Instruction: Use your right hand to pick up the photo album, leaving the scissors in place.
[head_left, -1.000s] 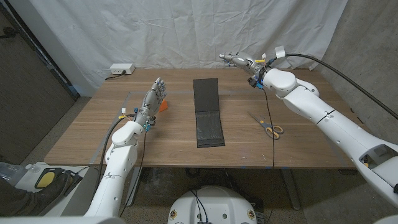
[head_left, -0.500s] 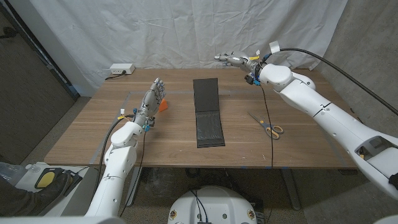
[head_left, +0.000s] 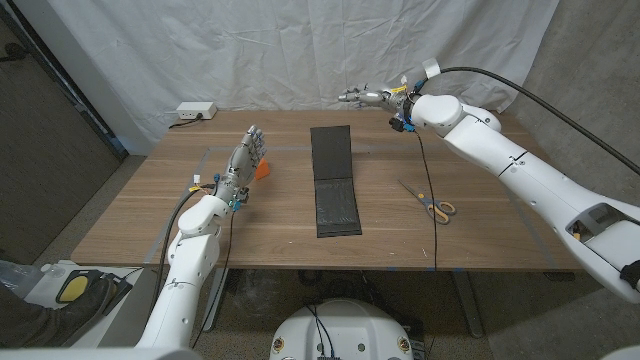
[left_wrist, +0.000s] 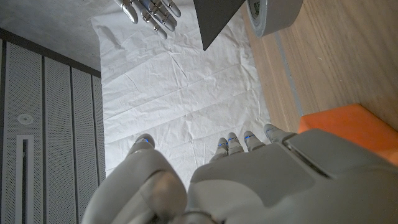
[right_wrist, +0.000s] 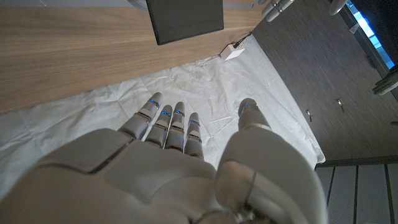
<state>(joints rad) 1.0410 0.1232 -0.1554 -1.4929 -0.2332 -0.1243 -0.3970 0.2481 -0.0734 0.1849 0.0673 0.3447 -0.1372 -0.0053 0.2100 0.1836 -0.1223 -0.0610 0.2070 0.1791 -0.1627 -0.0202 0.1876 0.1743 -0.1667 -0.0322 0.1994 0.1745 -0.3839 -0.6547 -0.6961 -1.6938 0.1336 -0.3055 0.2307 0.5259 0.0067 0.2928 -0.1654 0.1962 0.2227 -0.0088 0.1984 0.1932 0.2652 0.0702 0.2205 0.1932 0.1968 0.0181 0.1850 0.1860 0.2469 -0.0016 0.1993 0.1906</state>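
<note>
Wooden surface (head_left: 150, 215) before a white cloth backdrop (head_left: 300, 50): right hand (head_left: 365, 97) hovers empty, fingers spread, beyond the dark photo album (head_left: 334, 180); scissors (head_left: 430, 203) lie right of it; left hand (head_left: 247, 157) upright, empty, fingers apart.

Your photo album (head_left: 335, 180) is a long, dark, near-black rectangle lying flat on the wooden table, around the middle, its long side running from the near edge toward the far edge. A faint crease crosses it roughly halfway along. From the right wrist view you see one end of it (right_wrist: 185, 20) as a dark slab on the wood. The scissors (head_left: 430, 202) lie flat to its right, well apart, with yellow-and-blue handles toward you and closed blades pointing away.
</note>
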